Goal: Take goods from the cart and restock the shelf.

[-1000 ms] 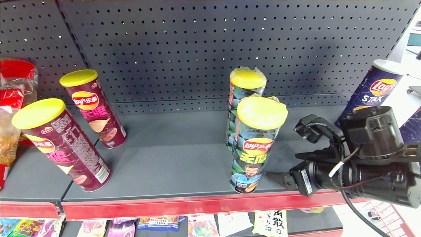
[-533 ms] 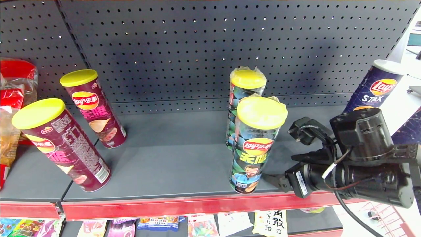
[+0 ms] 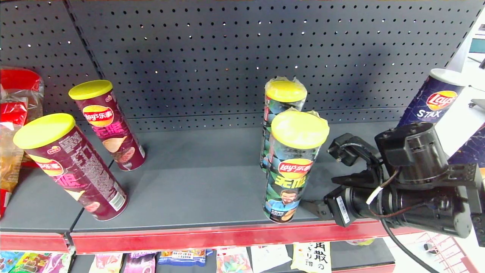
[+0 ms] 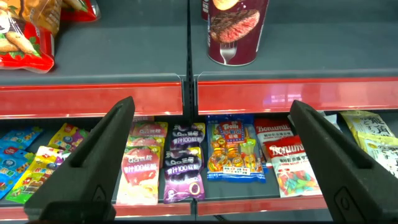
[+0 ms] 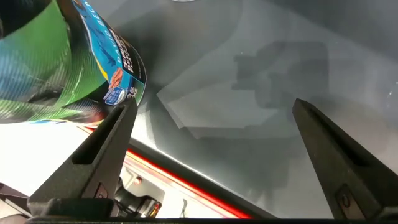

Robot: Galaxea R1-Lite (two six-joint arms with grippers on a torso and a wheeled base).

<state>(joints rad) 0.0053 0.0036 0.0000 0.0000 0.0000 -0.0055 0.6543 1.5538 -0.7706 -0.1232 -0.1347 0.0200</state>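
Observation:
On the grey shelf [image 3: 197,182] a green chip can with a yellow lid [image 3: 290,170] stands near the red front edge, with a second one [image 3: 282,98] behind it. My right gripper [image 3: 322,193] is open just to the right of the front can's base, its lower finger at or touching the can. In the right wrist view the can [image 5: 56,68] lies beside one finger of that gripper [image 5: 214,106], not between the two. My left gripper [image 4: 211,106] is open and holds nothing, facing the shelf's red edge [image 4: 93,99].
Two maroon cans [image 3: 72,167] [image 3: 108,121] stand at the shelf's left, with red snack bags [image 3: 11,125] beyond them. A blue can [image 3: 432,100] stands at the far right. Candy bags [image 4: 186,168] fill the lower shelf. Bare shelf lies between the maroon and green cans.
My right arm has moved left toward the front green can. The can has shifted slightly to the left.

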